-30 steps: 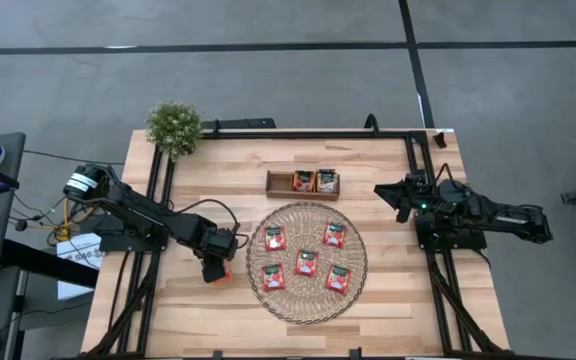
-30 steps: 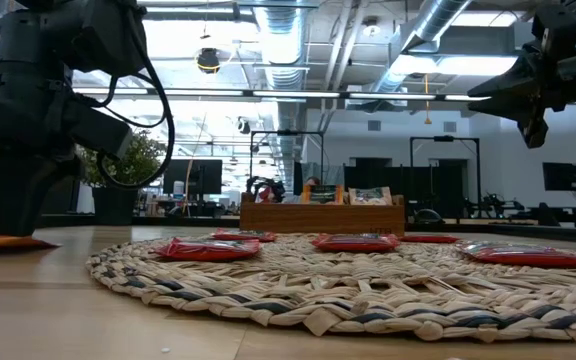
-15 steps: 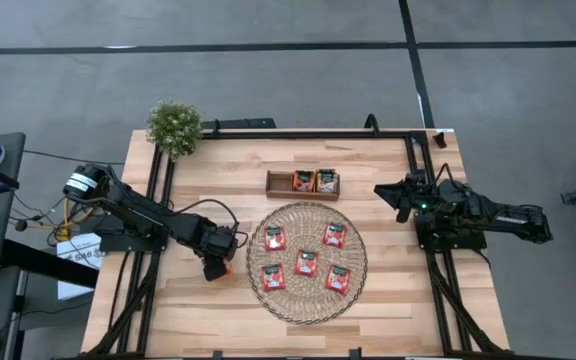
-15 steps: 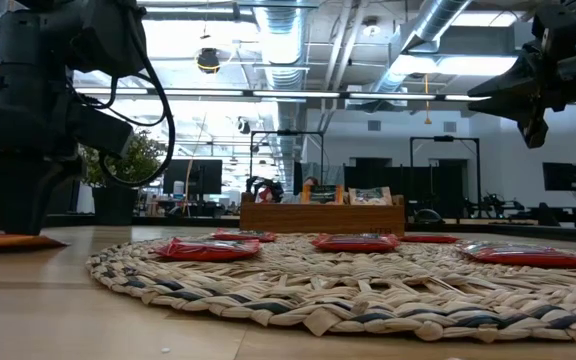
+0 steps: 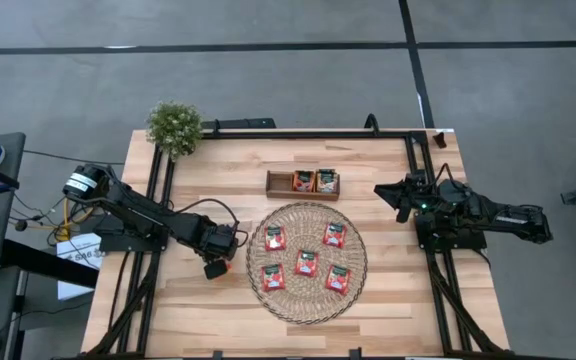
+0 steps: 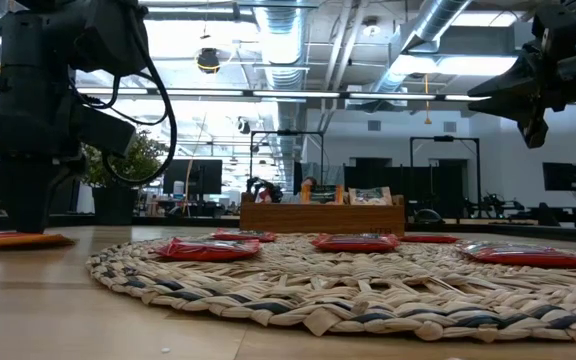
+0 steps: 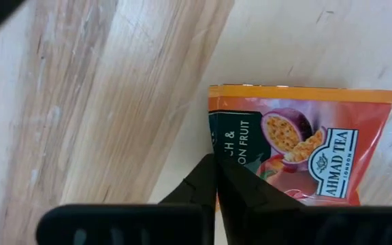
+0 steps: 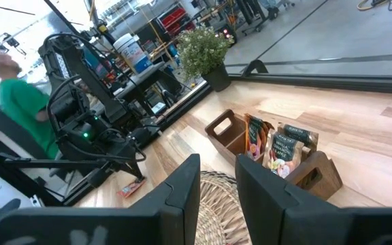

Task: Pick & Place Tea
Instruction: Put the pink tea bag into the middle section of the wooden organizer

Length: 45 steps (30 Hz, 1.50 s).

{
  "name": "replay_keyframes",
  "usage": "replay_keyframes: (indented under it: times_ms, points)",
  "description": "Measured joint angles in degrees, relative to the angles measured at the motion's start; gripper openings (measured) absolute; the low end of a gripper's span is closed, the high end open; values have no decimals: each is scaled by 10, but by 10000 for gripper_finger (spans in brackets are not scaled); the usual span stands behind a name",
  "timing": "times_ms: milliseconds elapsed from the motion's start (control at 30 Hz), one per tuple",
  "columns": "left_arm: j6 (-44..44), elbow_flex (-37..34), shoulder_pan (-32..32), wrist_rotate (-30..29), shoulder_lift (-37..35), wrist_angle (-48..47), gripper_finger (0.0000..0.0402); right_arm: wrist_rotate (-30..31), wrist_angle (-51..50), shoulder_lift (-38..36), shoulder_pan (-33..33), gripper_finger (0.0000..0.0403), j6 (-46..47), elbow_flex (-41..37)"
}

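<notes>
My left gripper (image 5: 218, 266) stands left of the round woven mat (image 5: 306, 300), its fingers pointing down and shut on a red-orange tea sachet (image 7: 298, 146), which the low view shows as a flat orange strip (image 6: 18, 239). Several more red-orange sachets (image 5: 306, 262) lie flat on the mat. The brown wooden tray (image 5: 280, 183) behind the mat holds upright sachets (image 5: 315, 181) in two slots. My right gripper (image 5: 400, 198) hangs open above the table's right side, far from every sachet; its fingers stand apart in its wrist view (image 8: 216, 184). My left gripper pinches the sachet at the middle of one side edge (image 7: 211, 153) between its two shut fingers. The fingers come from above, pointing down. The sachet lies about flat, printed face up, at table height; whether it is clear of the wood I cannot tell.
A small potted plant (image 5: 174, 126) stands at the far left corner. Black rails (image 5: 158, 180) run along the table's left, right and far sides. Bare wood (image 5: 198, 310) lies near the mat. A person in green (image 8: 19, 102) is beyond the table's left side.
My left gripper has shifted a little toward the far edge and the mat, and has closed. The sachet has moved along with it, still flat.
</notes>
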Motion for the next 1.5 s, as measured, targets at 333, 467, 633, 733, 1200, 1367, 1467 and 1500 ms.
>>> replay_keyframes:
  times_ms: [333, 467, 633, 733, 1200, 1367, 1467, 1500]
  points:
    - [13, 23, 1, 6, 2, -32, 0, 0, 0, 0, 0, 87, 0, 0]
    - [17, 33, 1, 5, 1, -37, 0, 0, 0, 0, 0, 87, 0, 0]
    - [24, 51, 0, 4, 0, -59, 0, 0, 0, 0, 0, 87, 0, 0]
    - [32, 67, 0, -8, -1, -82, 0, 0, 0, 0, 0, 87, 0, 0]
    - [116, 180, 4, -59, -2, -194, 0, 0, 1, 0, 0, 87, 0, 0]
    - [160, 236, 25, -94, -2, -233, 0, 0, 2, 0, 0, 87, 0, 0]
    - [199, 271, 47, -117, -2, -244, 0, 0, 2, 0, 0, 87, 0, 0]
    - [212, 283, 56, -123, -3, -244, 0, 0, 2, 0, 0, 87, 0, 0]
